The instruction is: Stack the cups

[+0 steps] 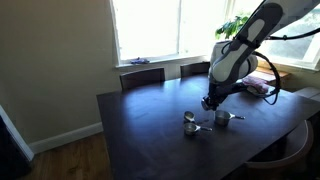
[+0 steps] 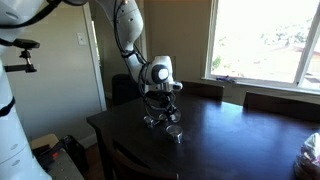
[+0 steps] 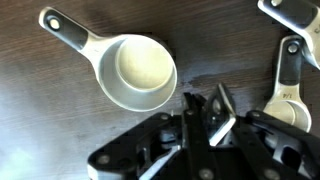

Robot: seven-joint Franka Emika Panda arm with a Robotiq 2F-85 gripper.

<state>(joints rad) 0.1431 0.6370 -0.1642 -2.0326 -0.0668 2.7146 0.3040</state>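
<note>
Three shiny silver measuring cups lie apart on the dark wooden table. In the wrist view the largest cup sits upright, its handle pointing to the upper left. A smaller cup lies at the right edge, and the handle of a third cup shows at the top right. In both exterior views I make out cups below the arm. My gripper hovers just above the table between them, its fingers closed together and holding a small measuring cup.
Two chairs stand at the table's window side. A plant stands at the window. A crumpled clear bag lies at the table's edge.
</note>
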